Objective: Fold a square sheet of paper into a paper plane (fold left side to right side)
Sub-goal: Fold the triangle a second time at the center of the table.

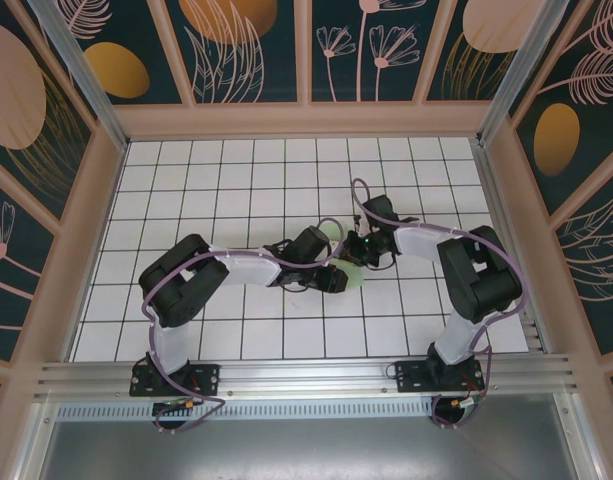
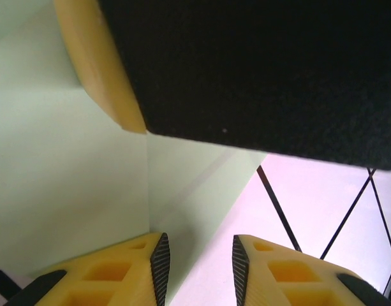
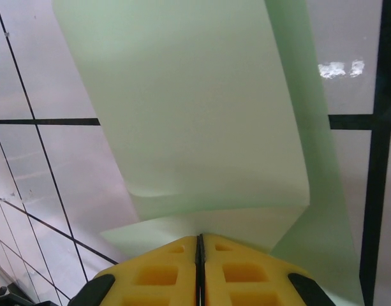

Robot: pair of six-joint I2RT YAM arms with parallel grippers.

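Observation:
The square sheet of paper (image 3: 195, 115) is pale mint green, with one flap curled up and bent over the rest. My right gripper (image 3: 199, 245) is shut on the edge of that flap, its yellow fingers pressed together. In the top view the paper (image 1: 352, 272) peeks out between both grippers at the table's middle. My left gripper (image 2: 198, 268) stands open low over the sheet (image 2: 67, 185), whose slanted edge runs through the gap between its fingers (image 2: 158, 264). The right gripper's yellow and black finger (image 2: 106, 76) looms just ahead of it. The paper plane is not finished yet.
The floor is white tiles with black grid lines (image 1: 236, 180). Tan walls (image 1: 104, 200) with dark floral panels close in the left, back and right sides. Both arm bases sit on the metal rail (image 1: 306, 378) at the near edge.

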